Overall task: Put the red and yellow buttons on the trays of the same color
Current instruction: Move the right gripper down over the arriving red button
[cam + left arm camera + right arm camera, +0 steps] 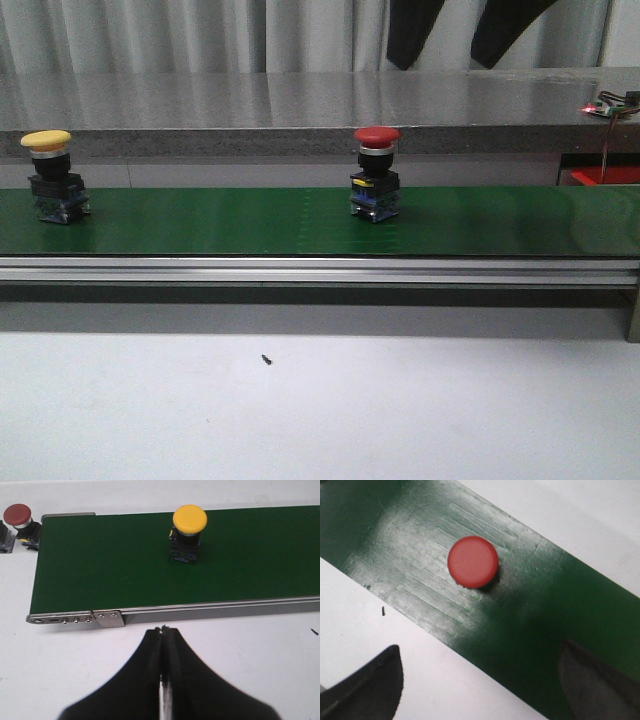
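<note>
Two buttons stand upright on the green belt: the yellow button at its far left, the red button near the middle, well apart. Neither is gripped, so the picking step is only about to begin. The right pincer hangs over the belt with fingers spread wide, the red button ahead of its gap. The left pincer is clenched on nothing above the white table, near side of the belt, the yellow button beyond it. The red shape at the far right edge may be a tray. Next, I judge, the right pincer must descend around the red cap; the left can stay shut.
</note>
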### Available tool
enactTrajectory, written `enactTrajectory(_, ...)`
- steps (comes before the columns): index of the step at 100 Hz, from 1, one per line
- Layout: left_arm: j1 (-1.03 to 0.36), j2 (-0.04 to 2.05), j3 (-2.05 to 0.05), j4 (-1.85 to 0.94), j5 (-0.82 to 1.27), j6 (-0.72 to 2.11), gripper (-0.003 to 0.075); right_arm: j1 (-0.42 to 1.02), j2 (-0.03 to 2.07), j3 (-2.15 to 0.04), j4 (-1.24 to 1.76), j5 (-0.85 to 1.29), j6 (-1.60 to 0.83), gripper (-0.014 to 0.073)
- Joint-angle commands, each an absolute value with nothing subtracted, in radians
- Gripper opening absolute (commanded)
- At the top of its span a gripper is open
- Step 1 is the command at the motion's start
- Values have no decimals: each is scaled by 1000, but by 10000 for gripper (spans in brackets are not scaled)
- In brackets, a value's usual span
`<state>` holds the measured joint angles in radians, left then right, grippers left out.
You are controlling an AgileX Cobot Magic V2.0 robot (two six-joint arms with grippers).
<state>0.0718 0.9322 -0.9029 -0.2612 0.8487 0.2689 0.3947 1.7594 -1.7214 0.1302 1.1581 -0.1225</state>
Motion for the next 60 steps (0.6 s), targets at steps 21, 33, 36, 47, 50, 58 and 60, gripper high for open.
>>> enactTrajectory(21, 64, 919, -930, -278, 795, 270, -20, 394, 1871, -1878, 133, 1163, -254, 624)
enactTrajectory(33, 64, 919, -930, -278, 795, 270, -20, 394, 1912, -1885, 128, 1158, -265, 624)
enactTrajectory(36, 64, 919, -930, -278, 795, 270, -20, 393, 1917, -1885, 120, 1157, -265, 624)
enactTrajectory(47, 64, 919, -930, -278, 795, 270, -20, 391, 1945, -1885, 87, 1155, -265, 624)
enactTrajectory(50, 64, 919, -930, -278, 795, 270, -20, 390, 1950, -1885, 82, 1155, -264, 624)
enactTrajectory(58, 64, 919, -930, -278, 795, 270, -20, 380, 1967, -1885, 82, 1155, -259, 624)
enactTrajectory(60, 64, 919, -930, -278, 795, 270, -20, 377, 1971, -1885, 82, 1157, -258, 624)
